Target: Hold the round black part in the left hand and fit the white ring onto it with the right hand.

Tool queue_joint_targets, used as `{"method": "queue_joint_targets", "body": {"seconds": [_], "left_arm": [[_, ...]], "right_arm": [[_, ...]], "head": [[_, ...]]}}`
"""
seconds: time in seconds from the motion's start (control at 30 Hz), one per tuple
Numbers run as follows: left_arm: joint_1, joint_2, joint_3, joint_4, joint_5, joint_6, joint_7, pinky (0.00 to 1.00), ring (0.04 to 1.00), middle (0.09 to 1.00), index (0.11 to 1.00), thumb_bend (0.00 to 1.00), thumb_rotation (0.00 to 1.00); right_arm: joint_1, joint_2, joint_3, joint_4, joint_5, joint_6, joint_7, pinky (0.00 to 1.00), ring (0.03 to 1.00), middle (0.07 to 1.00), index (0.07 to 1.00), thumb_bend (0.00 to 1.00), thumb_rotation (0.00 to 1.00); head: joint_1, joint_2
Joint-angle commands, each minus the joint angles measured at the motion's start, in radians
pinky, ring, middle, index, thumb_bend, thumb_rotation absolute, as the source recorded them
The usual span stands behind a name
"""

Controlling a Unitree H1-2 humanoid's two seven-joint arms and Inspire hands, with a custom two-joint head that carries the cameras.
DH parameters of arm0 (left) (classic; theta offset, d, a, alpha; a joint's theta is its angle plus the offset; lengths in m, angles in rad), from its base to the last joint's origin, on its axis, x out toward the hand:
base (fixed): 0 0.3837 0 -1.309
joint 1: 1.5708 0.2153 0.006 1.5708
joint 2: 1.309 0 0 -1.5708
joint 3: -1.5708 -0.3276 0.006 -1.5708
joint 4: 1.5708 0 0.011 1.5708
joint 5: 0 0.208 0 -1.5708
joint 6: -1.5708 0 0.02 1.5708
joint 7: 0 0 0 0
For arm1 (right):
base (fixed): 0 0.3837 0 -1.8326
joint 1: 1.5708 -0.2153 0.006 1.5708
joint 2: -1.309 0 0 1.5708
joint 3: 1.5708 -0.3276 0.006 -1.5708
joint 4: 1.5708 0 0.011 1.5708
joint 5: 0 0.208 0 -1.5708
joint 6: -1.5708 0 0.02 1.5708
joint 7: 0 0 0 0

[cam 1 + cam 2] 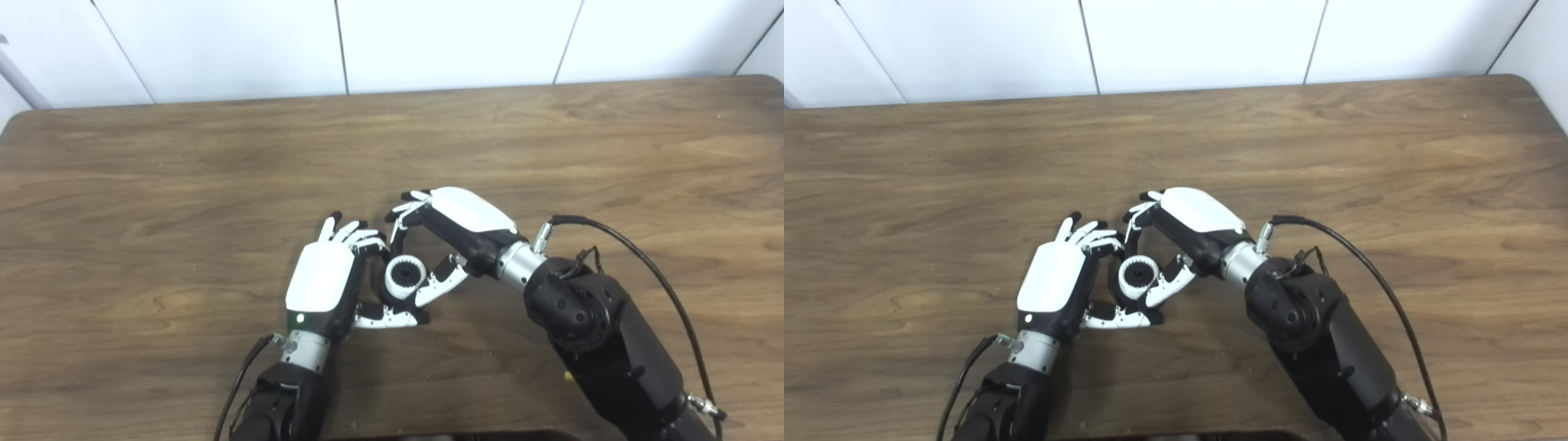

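The white ring (394,286) sits around the round black part (405,273) at the table's near middle, between both hands. My left hand (321,278) is on its left, with the fingers curled over the far side and the thumb reaching under the near side, shut on the black part. My right hand (468,223) comes in from the right. Its thumb presses the ring's right side and its forefinger bends down behind the ring. The lower part of the black piece is hidden by the ring and the thumbs.
The wooden table (184,184) spreads out on all sides, its far edge against a white panelled wall (429,37). A black cable (649,269) loops off my right wrist over the table's right side.
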Motion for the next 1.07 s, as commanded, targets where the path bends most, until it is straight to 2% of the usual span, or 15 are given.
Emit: {"method": "queue_joint_targets", "body": {"seconds": [0.0, 0.3, 0.57, 0.8, 1.03], "left_arm": [[-0.006, 0.001, -0.011, 0.024, 0.021, 0.008, -0.019, 1.0, 0.87, 0.759, 0.484, 0.52, 0.06], [-0.007, 0.004, -0.008, 0.023, 0.014, 0.006, -0.017, 1.0, 0.873, 0.76, 0.484, 0.52, 0.06], [-0.005, 0.005, -0.003, 0.022, 0.005, 0.003, -0.015, 1.0, 0.874, 0.761, 0.484, 0.52, 0.06], [-0.005, 0.011, 0.003, 0.021, -0.005, -0.002, -0.014, 1.0, 0.874, 0.759, 0.484, 0.52, 0.06], [-0.004, 0.01, 0.013, 0.017, -0.018, 0.001, -0.02, 1.0, 0.872, 0.757, 0.488, 0.52, 0.06]], "right_arm": [[-0.025, 0.0, -0.013, -0.012, 0.001, -0.035, -0.029, 1.0, 0.966, 0.857, 0.628, 0.98, 0.23], [-0.019, -0.007, -0.03, -0.019, -0.003, -0.047, -0.034, 1.0, 0.975, 0.883, 0.687, 1.0, 0.27], [-0.018, -0.026, -0.064, -0.047, -0.005, -0.005, 0.009, 1.0, 0.993, 0.909, 0.748, 1.0, 0.3], [-0.009, -0.059, -0.111, -0.093, -0.001, 0.024, 0.036, 1.0, 0.985, 0.907, 0.756, 1.0, 0.3], [-0.004, -0.066, -0.137, -0.108, 0.005, 0.04, 0.035, 1.0, 0.971, 0.897, 0.752, 1.0, 0.3]], "head": [[0.0, 0.001], [-0.005, -0.002], [-0.009, -0.003], [-0.014, -0.004], [-0.02, -0.012]]}}
